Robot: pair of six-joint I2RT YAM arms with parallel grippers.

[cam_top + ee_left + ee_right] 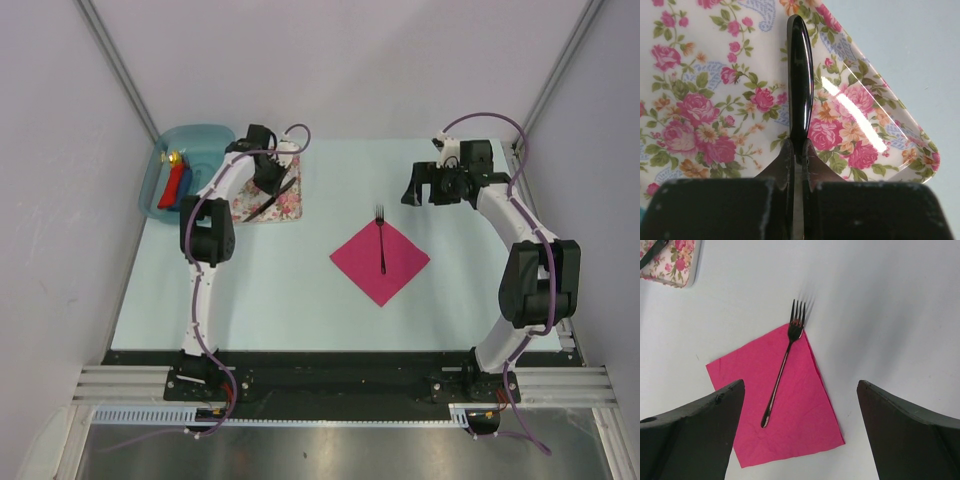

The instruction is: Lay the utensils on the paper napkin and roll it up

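Observation:
The magenta paper napkin (380,262) lies as a diamond mid-table, also in the right wrist view (800,420). The dark fork (381,240) lies on it, tines past the far corner (782,375). My left gripper (268,183) is over the rose-print tray (285,205), shut on the dark knife (800,75), which sticks out ahead of the fingers (785,160) just above the tray (700,100). The knife shows as a dark line in the top view (260,206). My right gripper (424,195) is open and empty, held above and right of the napkin (800,383).
A blue bin (205,140) at the far left corner holds red and blue rolls (175,183). The rose-print tray's corner shows in the right wrist view (670,262). Grey walls stand on the left, back and right sides.

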